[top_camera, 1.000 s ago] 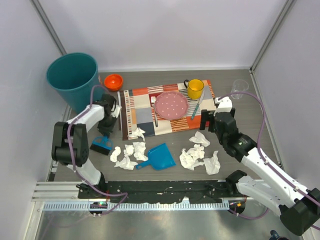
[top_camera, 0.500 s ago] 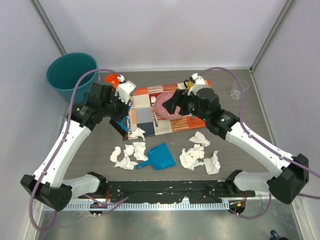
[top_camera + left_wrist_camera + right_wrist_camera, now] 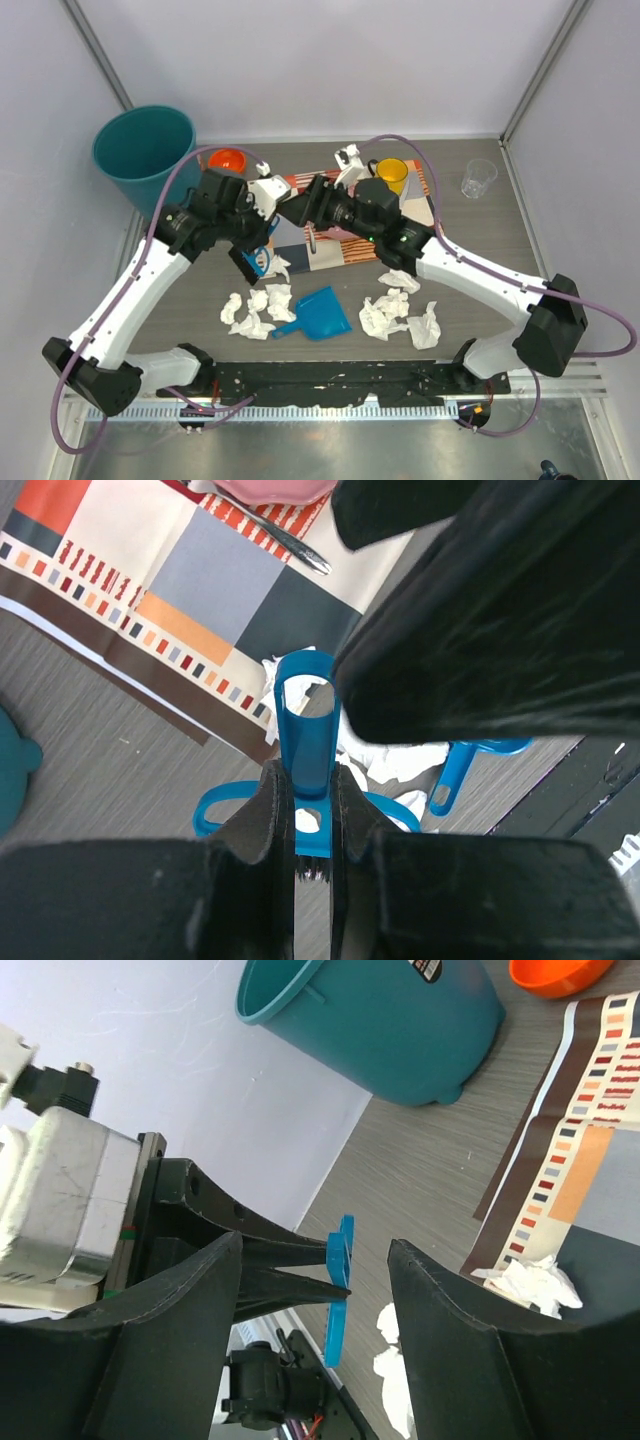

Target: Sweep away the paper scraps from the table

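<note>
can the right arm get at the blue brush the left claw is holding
Probably yes: the right claw is open, facing the blue brush, with nothing between them. The left claw is shut on its handle.

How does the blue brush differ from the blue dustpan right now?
The brush is clamped in the left gripper and held above the table; the dustpan lies on the table, with no gripper on it. The brush shows a narrow handle with a hanging hole; the dustpan is a broad scoop, set between two clusters of paper scraps. Both are blue.
</note>
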You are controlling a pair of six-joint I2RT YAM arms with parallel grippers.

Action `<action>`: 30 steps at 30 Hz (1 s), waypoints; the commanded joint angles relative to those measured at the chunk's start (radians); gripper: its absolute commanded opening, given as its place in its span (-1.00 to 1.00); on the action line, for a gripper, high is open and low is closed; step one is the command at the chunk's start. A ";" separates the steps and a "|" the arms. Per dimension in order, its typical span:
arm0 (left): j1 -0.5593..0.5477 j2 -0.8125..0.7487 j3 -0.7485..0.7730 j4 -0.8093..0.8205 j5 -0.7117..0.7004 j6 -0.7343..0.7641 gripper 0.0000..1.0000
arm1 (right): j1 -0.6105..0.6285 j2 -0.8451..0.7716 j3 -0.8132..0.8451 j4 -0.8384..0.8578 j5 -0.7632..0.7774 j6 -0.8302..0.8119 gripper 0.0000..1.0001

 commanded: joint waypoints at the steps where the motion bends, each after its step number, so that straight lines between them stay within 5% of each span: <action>1: -0.004 -0.001 0.046 0.005 0.013 0.002 -1.00 | 0.021 0.032 0.050 0.024 0.051 0.040 0.30; 7: -0.004 -0.002 0.030 0.012 0.004 0.002 -1.00 | 0.029 0.063 0.029 0.061 0.045 0.069 -0.01; 19: -0.004 0.012 0.037 0.025 0.006 0.009 -1.00 | 0.052 0.150 0.066 0.064 0.014 0.063 -0.11; 26: -0.005 0.018 0.020 0.040 -0.007 0.015 -1.00 | 0.052 0.182 0.087 0.093 -0.075 0.057 -0.91; 29: -0.007 0.028 0.014 0.049 -0.013 0.016 -0.97 | 0.052 0.163 0.075 0.073 -0.058 0.023 -0.99; 30: -0.005 0.037 0.015 0.045 -0.016 0.011 -0.73 | 0.052 0.153 0.072 0.055 -0.042 0.003 -0.99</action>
